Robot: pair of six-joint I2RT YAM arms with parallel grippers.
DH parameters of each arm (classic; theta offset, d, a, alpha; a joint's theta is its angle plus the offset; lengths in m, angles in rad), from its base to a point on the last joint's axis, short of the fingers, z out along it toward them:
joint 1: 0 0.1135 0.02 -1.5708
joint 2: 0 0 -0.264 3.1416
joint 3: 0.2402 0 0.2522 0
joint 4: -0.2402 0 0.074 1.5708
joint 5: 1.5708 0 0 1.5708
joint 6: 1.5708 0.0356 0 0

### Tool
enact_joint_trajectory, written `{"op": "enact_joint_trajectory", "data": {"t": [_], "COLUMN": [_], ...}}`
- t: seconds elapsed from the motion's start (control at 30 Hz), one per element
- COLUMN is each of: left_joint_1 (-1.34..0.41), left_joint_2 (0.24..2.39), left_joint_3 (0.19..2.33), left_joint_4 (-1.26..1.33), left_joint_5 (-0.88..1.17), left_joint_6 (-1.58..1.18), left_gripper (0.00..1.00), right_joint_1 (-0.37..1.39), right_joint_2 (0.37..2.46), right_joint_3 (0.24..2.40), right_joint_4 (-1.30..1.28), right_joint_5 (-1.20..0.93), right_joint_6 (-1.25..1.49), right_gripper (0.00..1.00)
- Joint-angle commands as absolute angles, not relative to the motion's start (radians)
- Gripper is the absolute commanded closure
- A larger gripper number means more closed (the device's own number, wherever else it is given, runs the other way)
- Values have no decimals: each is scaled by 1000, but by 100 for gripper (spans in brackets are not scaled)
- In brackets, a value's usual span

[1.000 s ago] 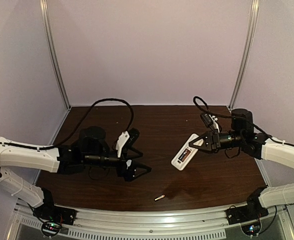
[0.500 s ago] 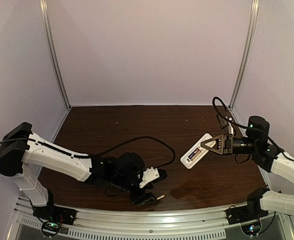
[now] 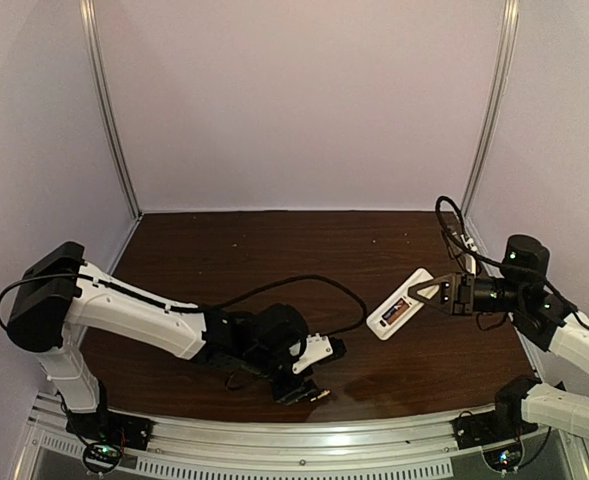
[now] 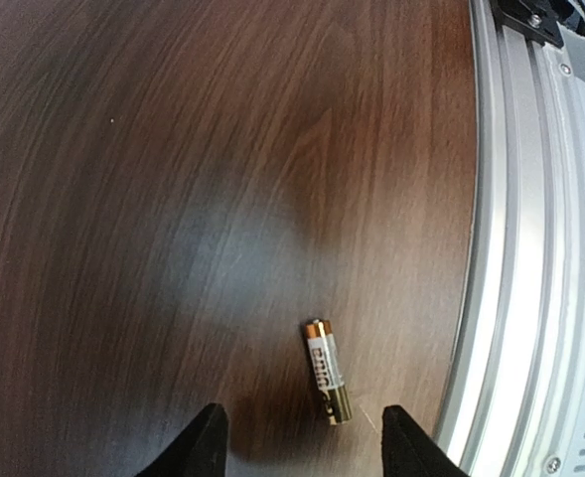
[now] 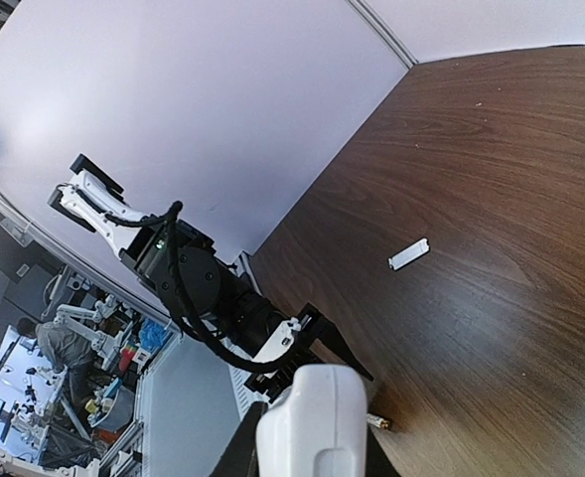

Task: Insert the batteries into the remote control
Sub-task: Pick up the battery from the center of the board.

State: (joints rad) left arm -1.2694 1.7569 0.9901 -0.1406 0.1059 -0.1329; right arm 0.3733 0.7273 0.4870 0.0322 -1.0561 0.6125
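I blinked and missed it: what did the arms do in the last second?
The left gripper swung from the table's middle to its near edge, and its jaws narrowed either side of the gold battery without gripping. The right gripper drew back rightward, carrying the remote. The battery has not moved.

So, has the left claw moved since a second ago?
Yes. In the top view the left claw has swung right and toward the near rail, and it now brackets the gold battery lying just short of that rail.
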Motion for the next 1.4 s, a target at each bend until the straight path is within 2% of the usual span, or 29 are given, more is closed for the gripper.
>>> {"op": "enact_joint_trajectory", "data": {"t": [0.0,0.5,0.73,0.9,1.23,1.37], "left_joint_1": [-1279,-1309,-1316,-1316,-1304,-1275], "left_joint_2": [1808,1965,2027,2061,1951,1842], "left_joint_3": [1054,1258,1307,1344,1249,1176], "left_joint_4": [-173,-383,-442,-484,-403,-295], "left_joint_5": [89,75,52,2,0,44], "left_joint_6": [-137,-170,-176,-175,-200,-244], "left_gripper": [49,67,71,79,98,100], "right_joint_1": [367,367,365,365,365,365], "right_joint_2": [728,733,735,758,818,834], "right_joint_3": [538,588,595,606,597,585], "right_joint_4": [-79,-238,-271,-288,-275,-228], "right_joint_5": [-986,-873,-857,-852,-832,-832], "right_joint_6": [535,486,472,456,444,489], "right_gripper": [100,100,100,100,100,100]}}
